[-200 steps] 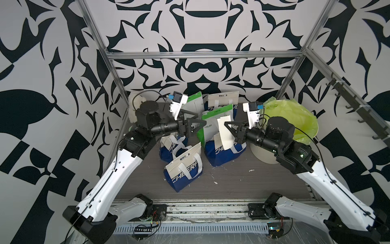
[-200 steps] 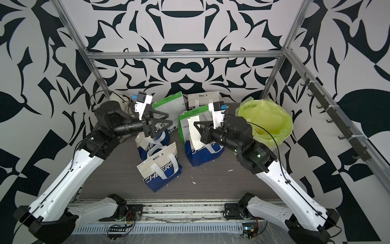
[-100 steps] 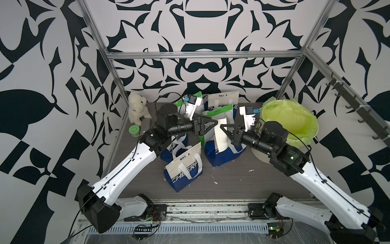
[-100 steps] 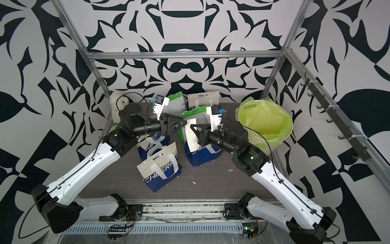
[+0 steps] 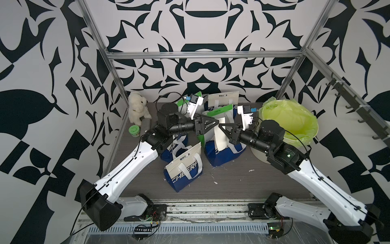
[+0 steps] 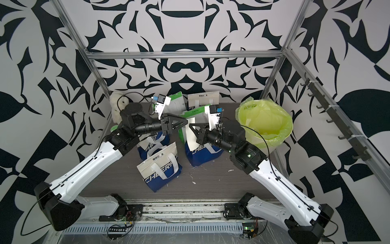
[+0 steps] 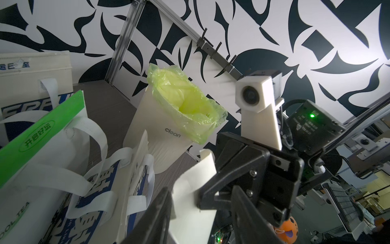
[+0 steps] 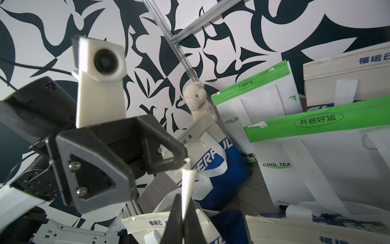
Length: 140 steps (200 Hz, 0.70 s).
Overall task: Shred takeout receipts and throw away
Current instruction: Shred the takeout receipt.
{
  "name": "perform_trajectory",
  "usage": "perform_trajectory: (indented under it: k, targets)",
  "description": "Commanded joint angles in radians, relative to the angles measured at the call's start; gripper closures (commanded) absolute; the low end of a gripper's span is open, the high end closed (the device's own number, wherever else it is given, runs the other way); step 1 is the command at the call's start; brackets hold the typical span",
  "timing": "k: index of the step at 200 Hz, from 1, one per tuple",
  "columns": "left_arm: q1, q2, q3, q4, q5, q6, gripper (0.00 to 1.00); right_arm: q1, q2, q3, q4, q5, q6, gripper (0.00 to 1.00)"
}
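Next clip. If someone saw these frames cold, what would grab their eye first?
Two grippers meet above a cluster of takeout bags mid-table: the right gripper pinches a cream receipt while the left gripper brackets its upper edge, jaws apart. Beyond that, a white bin with a lime-green liner stands at the far right, and a white plush toy sits in the far left corner.

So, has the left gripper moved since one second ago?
Yes. The left gripper went away from the plush toy, toward the bin, up to the receipt.
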Motion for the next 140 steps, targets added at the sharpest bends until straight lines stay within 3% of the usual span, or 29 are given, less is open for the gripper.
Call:
perform_trajectory:
  k: [1, 31, 61, 90, 110, 140]
  targets:
    - [-0.003, 0.032, 0.016, 0.005, 0.044, -0.021, 0.57, 0.002, -0.004, 0.050, 0.056, 0.007, -0.004, 1.00]
    - [-0.003, 0.054, 0.027, -0.002, 0.052, -0.043, 0.57, 0.002, -0.002, 0.058, 0.055, 0.004, -0.006, 1.00]
    - [-0.003, 0.044, 0.016, 0.011, 0.034, -0.054, 0.44, 0.001, -0.007, 0.065, 0.045, -0.001, -0.008, 1.00]
    - [-0.003, 0.024, -0.012, 0.056, 0.028, -0.071, 0.40, 0.002, -0.016, 0.065, 0.035, -0.002, -0.013, 1.00]
    - [-0.003, 0.025, -0.020, 0.098, 0.063, -0.100, 0.47, 0.002, -0.014, 0.067, 0.034, -0.004, -0.013, 1.00]
    - [-0.003, 0.043, -0.009, 0.136, 0.113, -0.139, 0.67, 0.002, -0.008, 0.074, 0.028, -0.002, -0.015, 1.00]
